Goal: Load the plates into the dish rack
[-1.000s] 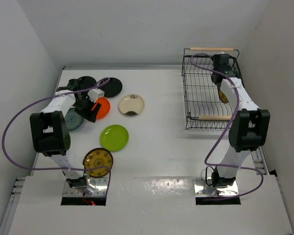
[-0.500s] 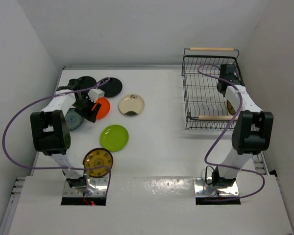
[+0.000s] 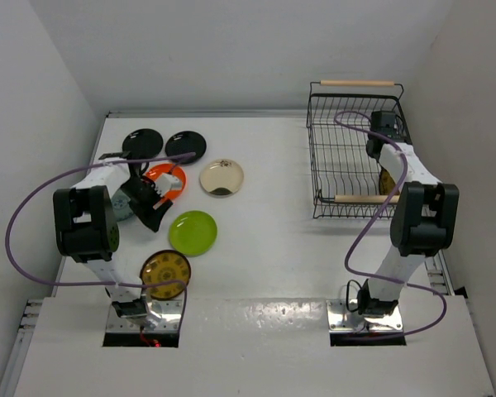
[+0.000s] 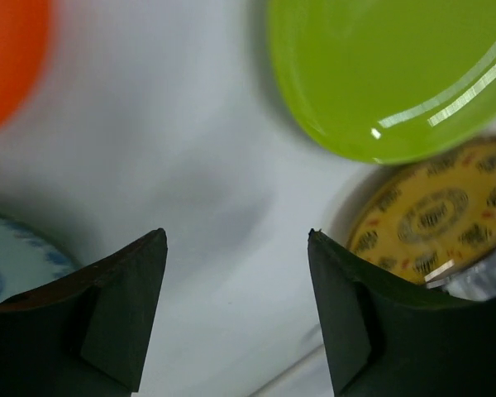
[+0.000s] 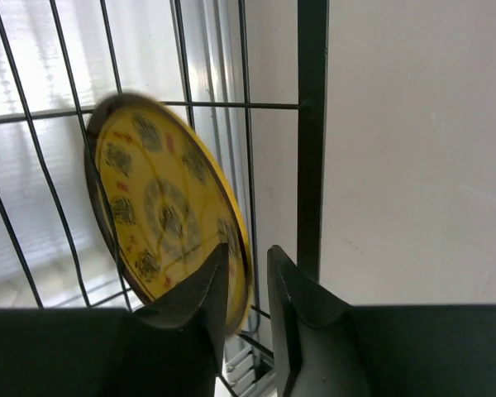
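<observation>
My left gripper point(image 3: 151, 213) point(image 4: 236, 240) is open and empty, low over bare table between the blue-grey plate point(image 3: 120, 208) point(image 4: 8, 256), the lime green plate point(image 3: 193, 232) point(image 4: 380, 74) and a brown-gold plate point(image 3: 165, 269) point(image 4: 430, 215). The orange-red plate point(image 3: 158, 174) point(image 4: 4, 58) lies just beyond it. Two black plates point(image 3: 143, 142) point(image 3: 187, 145) and the cream plate point(image 3: 221, 177) lie farther back. My right gripper point(image 3: 385, 162) point(image 5: 248, 252) is inside the dish rack point(image 3: 331, 157) at its right wall. Its jaws stand a narrow gap apart around the rim of the second brown-gold plate point(image 3: 387, 181) point(image 5: 161, 198), which stands on edge and looks blurred.
The rack's wires point(image 5: 312, 124) and the right side wall point(image 5: 422, 165) are close beside my right gripper. Wooden handles point(image 3: 357, 83) point(image 3: 362, 198) run along the rack's far and near ends. The left wall stands close to the plates.
My left gripper has drawn back from the orange-red plate toward the near side. My right gripper carried the brown-gold plate a little down and toward the near side by the rack's right wall, and its jaws have parted slightly.
</observation>
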Tool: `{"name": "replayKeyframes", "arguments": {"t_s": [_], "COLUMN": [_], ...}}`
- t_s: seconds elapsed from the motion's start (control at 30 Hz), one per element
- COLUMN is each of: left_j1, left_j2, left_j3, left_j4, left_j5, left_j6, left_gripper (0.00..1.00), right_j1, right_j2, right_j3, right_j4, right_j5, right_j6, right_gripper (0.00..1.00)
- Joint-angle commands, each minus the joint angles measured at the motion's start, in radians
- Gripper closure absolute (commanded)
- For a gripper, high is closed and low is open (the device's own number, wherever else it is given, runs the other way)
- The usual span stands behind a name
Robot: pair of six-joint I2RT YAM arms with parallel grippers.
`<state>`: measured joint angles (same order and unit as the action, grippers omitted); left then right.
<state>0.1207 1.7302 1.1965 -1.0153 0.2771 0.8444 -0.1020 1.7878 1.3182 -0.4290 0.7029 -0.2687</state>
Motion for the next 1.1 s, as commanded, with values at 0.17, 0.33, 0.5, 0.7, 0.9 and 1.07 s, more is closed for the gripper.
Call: {"name": "replayKeyframes", "arguments": {"t_s": [0.17,0.33,0.5,0.7,0.9,1.07], "left_j1": [-0.062,-0.111,-0.133,-0.133,-0.133,-0.133], "left_j2": [-0.066,-0.075,-0.084,-0.061,-0.081,-0.051], "left_j3": [-0.142,-0.233,-0.351,-0.399,-0.436,-0.457], "left_j4": [-0.129,-0.102,0.055,0.241,0.279,0.29], "left_j5": [0.021,0.02,-0.059,-0.107,-0.075,-0.053], "left_j6": [0.22,0.245,0.195,0.122,0.131,0.131], "left_gripper": [0.19,0.19,0.19,0.23,0.45,0.67], "right_j1": [-0.01,-0.01,-0.004,0.044,0.084,0.094], "right_j2": [-0.018,-0.068,-0.126,-0.246,-0.347,-0.395], "right_j3": [0.095,0.127,0.147,0.112,0.055,0.044], "right_j4": [-0.034,-0.066,-0.082,-0.065,-0.031,-0.028], "right_j5": [-0.02,-0.037,-0.051,-0.057,-0.065,-0.083], "right_j6": [0.051,0.079,0.103,0.094,0.091,0.106], "right_gripper": [0.4,0.24,0.2,0.2,0.19,0.19]}}
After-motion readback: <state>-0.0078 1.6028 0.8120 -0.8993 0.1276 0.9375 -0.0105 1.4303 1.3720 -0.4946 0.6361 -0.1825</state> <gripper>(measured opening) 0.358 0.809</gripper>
